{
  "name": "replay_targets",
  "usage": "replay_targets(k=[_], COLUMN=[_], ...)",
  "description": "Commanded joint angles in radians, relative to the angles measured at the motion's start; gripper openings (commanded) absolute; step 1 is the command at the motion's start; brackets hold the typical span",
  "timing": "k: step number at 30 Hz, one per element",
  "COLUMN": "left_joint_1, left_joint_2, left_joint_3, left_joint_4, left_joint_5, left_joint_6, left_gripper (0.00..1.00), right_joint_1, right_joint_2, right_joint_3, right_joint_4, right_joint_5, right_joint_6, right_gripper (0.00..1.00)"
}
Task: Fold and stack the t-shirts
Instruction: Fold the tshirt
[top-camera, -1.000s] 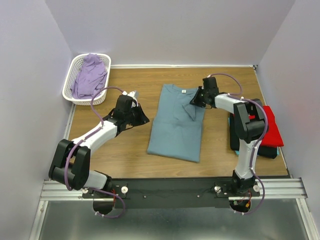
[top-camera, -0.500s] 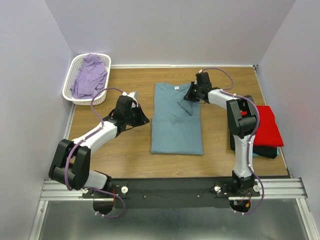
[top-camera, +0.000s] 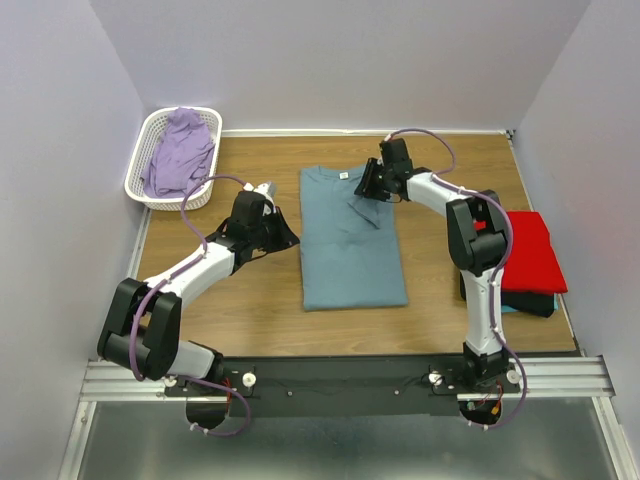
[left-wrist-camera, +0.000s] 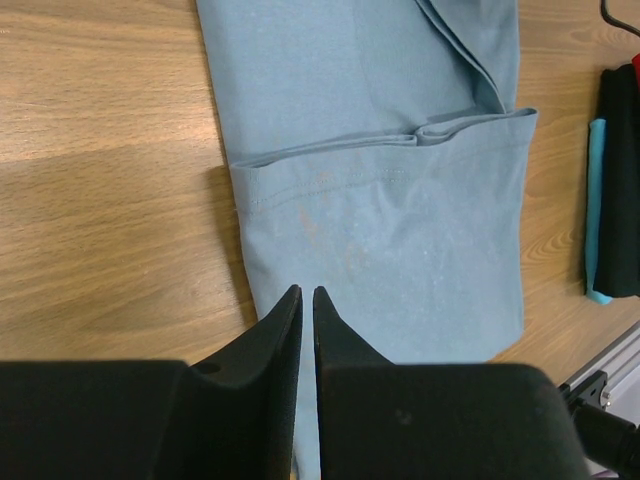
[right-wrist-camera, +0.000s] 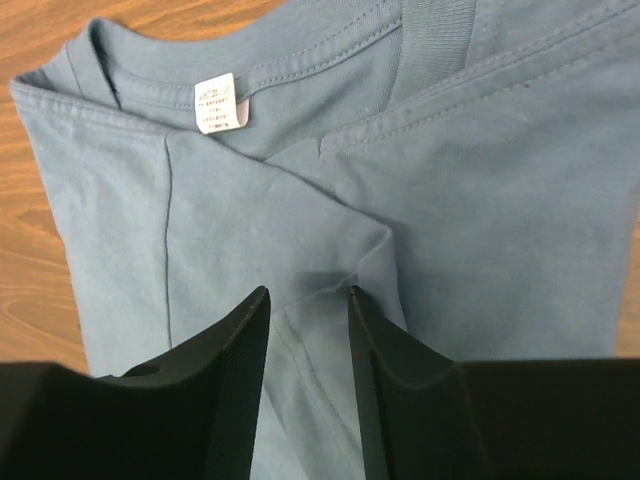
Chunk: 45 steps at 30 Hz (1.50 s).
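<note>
Dusty blue-grey cotton lies flat at the middle of the wood-grain table (top-camera: 250, 300): the blue-grey t-shirt (top-camera: 350, 250) is folded into a long, narrow rectangle, its ribbed collar toward the far wall and a small white neck label (right-wrist-camera: 216, 102) inside the neckline. A sleeve is turned in over the chest, leaving a slanting crease, and the left wrist view shows a stitched hem lying across the body.

The right gripper (right-wrist-camera: 308, 292) is down on the shirt just below the collar, its black fingers parting, having let go of the soft knit. The left gripper (left-wrist-camera: 307, 292) sits at the shirt's left edge, its smooth, tapered fingers almost together with only a thin slit between them and nothing in it.

On the right of the table a red shirt (top-camera: 535, 250) tops a small stack of dark cloth, where a turquoise edge (left-wrist-camera: 596, 200) peeks out. At the far left corner, a white plastic lattice basket (top-camera: 140, 170) holds rumpled lilac cloth (top-camera: 180, 150).
</note>
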Motion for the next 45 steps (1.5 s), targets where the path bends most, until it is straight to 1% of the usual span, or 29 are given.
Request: replay_targets(k=[1,6,10,14,15,17,20,22,23,27,35,40,42,43,45], left_joint_1=[-0.005,-0.037,-0.082,-0.093,-0.093,-0.093,-0.091,-0.091,-0.091,-0.090,-0.067,-0.064,-0.062,-0.059,-0.059], left_joint_2=[-0.008,0.012,0.082,0.156,0.170,0.218,0.287,0.320,0.328,0.365,0.356,0.334,0.331,0.325,0.319], left_joint_3=[-0.017,-0.003,0.035,0.061,0.067,0.084,0.118,0.135,0.140,0.144,0.104,0.115,0.126,0.130,0.135], left_joint_4=[0.022,0.042,0.068,0.103,0.110,0.130,0.139,0.149,0.153,0.160,0.162,0.169,0.162,0.157,0.153], left_joint_5=[0.000,0.004,0.009,0.015,0.012,-0.005,-0.022,-0.031,-0.034,-0.059,-0.098,-0.077,-0.079,-0.077,-0.077], left_joint_6=[-0.009,-0.013,-0.041,-0.061,-0.062,-0.062,-0.067,-0.072,-0.076,-0.094,-0.105,-0.085,-0.079,-0.078,-0.076], left_gripper=[0.16,0.16,0.16,0.16,0.16,0.16,0.16,0.15,0.16,0.15,0.15,0.16,0.15,0.16,0.15], right_joint_1=[0.002,0.002,0.002,0.002,0.002,0.002,-0.021,-0.060,-0.086,-0.127,-0.146,-0.146,-0.146,-0.146,-0.146], right_joint_2=[-0.099,-0.237,-0.358,-0.448,-0.464,-0.484,-0.478,-0.455,-0.444,-0.386,-0.360,-0.386,-0.396,-0.396,-0.395], right_joint_3=[0.030,-0.063,-0.230,-0.368,-0.425,-0.474,-0.525,-0.556,-0.563,-0.606,-0.623,-0.620,-0.620,-0.617,-0.616], right_joint_4=[-0.084,-0.091,-0.088,-0.071,-0.064,-0.045,-0.033,-0.011,-0.008,0.008,0.021,0.018,0.016,0.016,0.015], right_joint_5=[0.029,0.005,-0.055,-0.078,-0.081,-0.061,-0.066,-0.076,-0.083,-0.089,-0.073,-0.046,-0.043,-0.043,-0.044], right_joint_6=[-0.018,0.006,0.025,0.029,0.029,0.023,0.011,0.002,-0.003,-0.023,-0.008,-0.001,-0.001,-0.008,-0.008], right_gripper=[0.45,0.45,0.44,0.41,0.41,0.41,0.40,0.38,0.37,0.36,0.35,0.34,0.30,0.25,0.22])
